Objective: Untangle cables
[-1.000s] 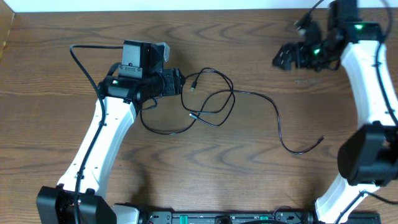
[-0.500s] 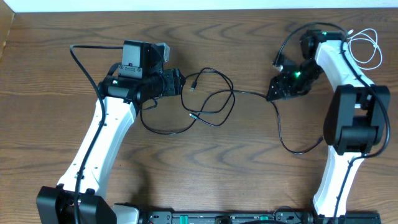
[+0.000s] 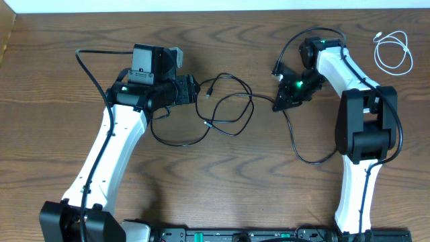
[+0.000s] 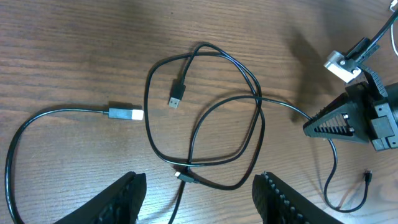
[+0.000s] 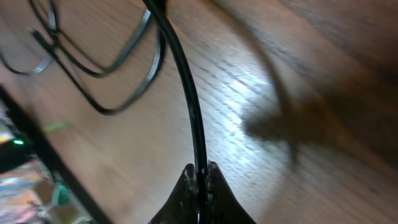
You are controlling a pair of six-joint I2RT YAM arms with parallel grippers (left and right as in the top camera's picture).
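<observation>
Two or more black cables (image 3: pixel 228 111) lie looped over each other in the middle of the table. In the left wrist view the tangle (image 4: pixel 205 118) shows a USB plug (image 4: pixel 176 99) inside the loop and a silver-tipped plug (image 4: pixel 124 114) to its left. My left gripper (image 3: pixel 191 89) is open just left of the tangle, with nothing between its fingers (image 4: pixel 273 193). My right gripper (image 3: pixel 277 104) is shut on a black cable (image 5: pixel 186 93) at the tangle's right side; that strand runs straight out of the pinched tips (image 5: pixel 200 171). A white cable (image 3: pixel 393 54) lies coiled at the back right.
The held cable's tail curves down and right across the wood (image 3: pixel 306 156) toward the right arm's base (image 3: pixel 363 134). A thick black robot wire (image 3: pixel 84 64) loops out behind the left arm. A wall edge (image 3: pixel 201 5) runs along the back.
My right arm swung from the back right corner down and left to the tangle and its jaws closed on a black cable. The white cable now shows at the back right. The left arm stayed still.
</observation>
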